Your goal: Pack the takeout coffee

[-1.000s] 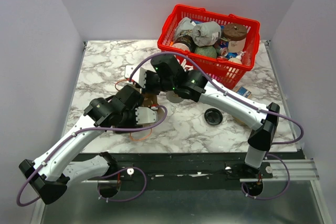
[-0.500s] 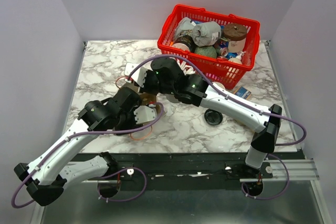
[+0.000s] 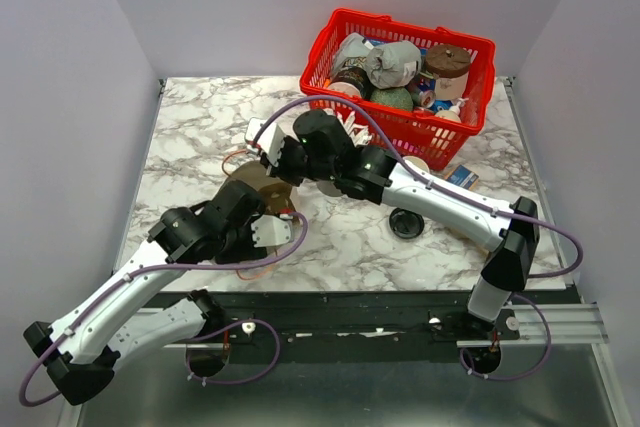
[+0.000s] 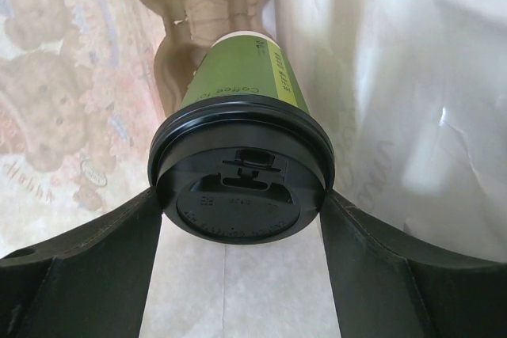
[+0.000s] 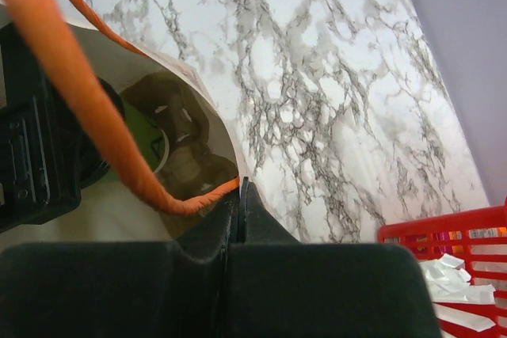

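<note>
The takeout coffee [image 4: 238, 77], a dark-green cup with a black lid [image 4: 238, 203], lies lid-first toward the left wrist camera inside a white paper bag [image 4: 380, 100]. My left gripper [image 4: 242, 195] holds it, with both fingertips pressed against the lid's sides. From above, the left gripper [image 3: 262, 209] reaches into the bag's mouth [image 3: 255, 182] and hides the cup. My right gripper [image 5: 242, 184] is shut on the bag's rim beside an orange handle [image 5: 87, 108] and holds the bag open. In the top view the right gripper [image 3: 275, 152] is at the bag's far edge.
A red basket [image 3: 482, 97] full of packed goods stands at the back right. A loose black lid [image 3: 406, 221] lies on the marble table [image 3: 190, 117] under the right forearm. A pale-rimmed cup [image 3: 415, 162] and a small blue packet [image 3: 462, 175] sit in front of the basket.
The left arm has drawn back toward the near left, showing more of the bag's brown inside. The right gripper has turned slightly in place. Neither grip has changed.
</note>
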